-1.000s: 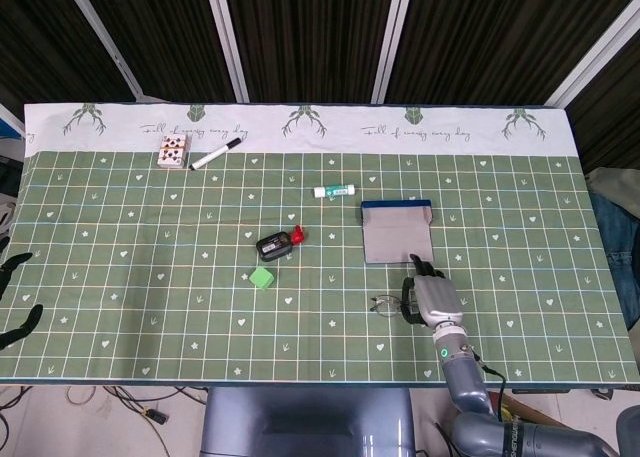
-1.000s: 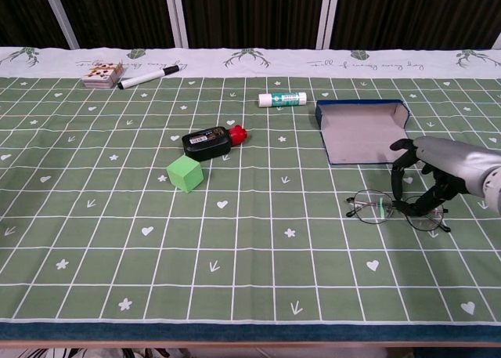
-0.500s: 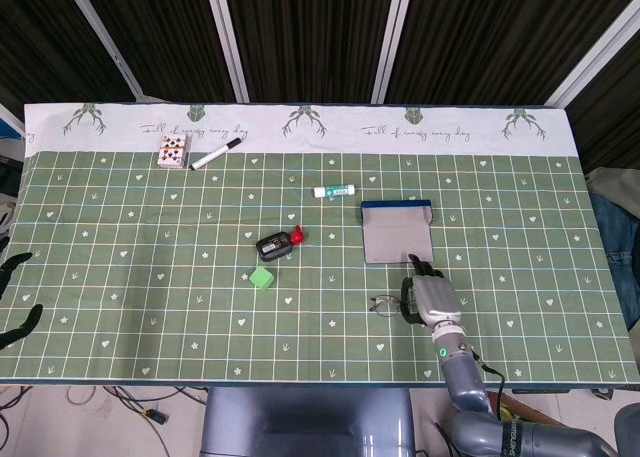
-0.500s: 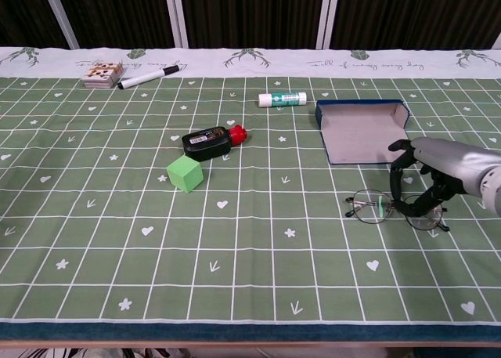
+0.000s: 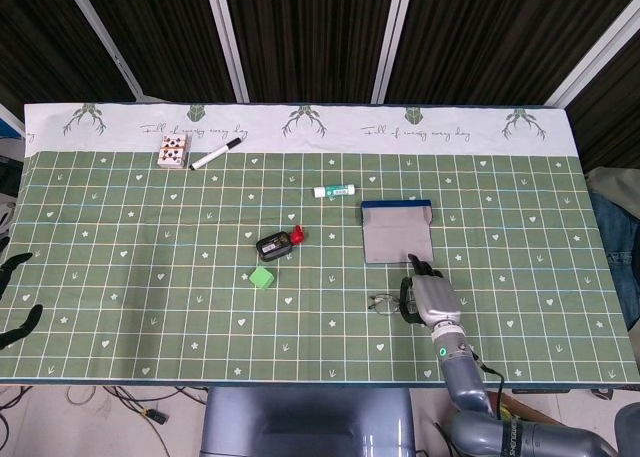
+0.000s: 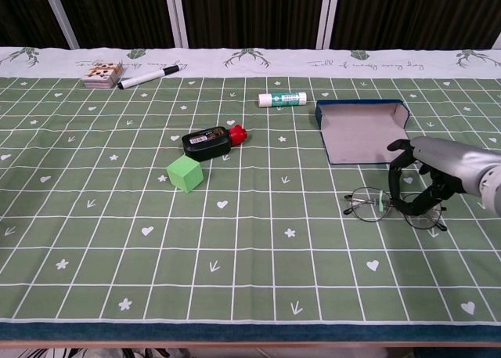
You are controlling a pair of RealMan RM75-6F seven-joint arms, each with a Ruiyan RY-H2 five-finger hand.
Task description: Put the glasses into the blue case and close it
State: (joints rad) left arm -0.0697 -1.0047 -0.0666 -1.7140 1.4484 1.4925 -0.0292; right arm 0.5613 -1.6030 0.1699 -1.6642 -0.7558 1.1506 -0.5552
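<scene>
Thin wire makes up the glasses point(image 6: 385, 207), which lie flat on the green checked tablecloth point(image 6: 235, 248) just in front of the open blue case point(image 6: 362, 129), near the table's right side. The right hand point(image 6: 427, 182) is arched over the right half of the frame, its fingers point(image 6: 395, 187) curled down around the lens and bridge area; contact looks likely, yet whether they actually clamp the frame or only cage it I cannot tell from either view. The left hand point(image 5: 15, 297) sits at the far left edge of the head view, well apart from everything, fingers spread and holding nothing. Judging by their build, the glasses will be very light, springy and easily bent, with slick lenses that smudge and thin arms that could twist under pressure. A safer hold is probably a gentle pinch at the bridge or rim edge, lifting level so the arms do not snag the cloth. The case lies with its grey lining up, ready to receive them. A green cube point(image 6: 185, 173), a glue stick point(image 6: 282, 99) and a marker point(image 6: 149, 77) lie well clear.
</scene>
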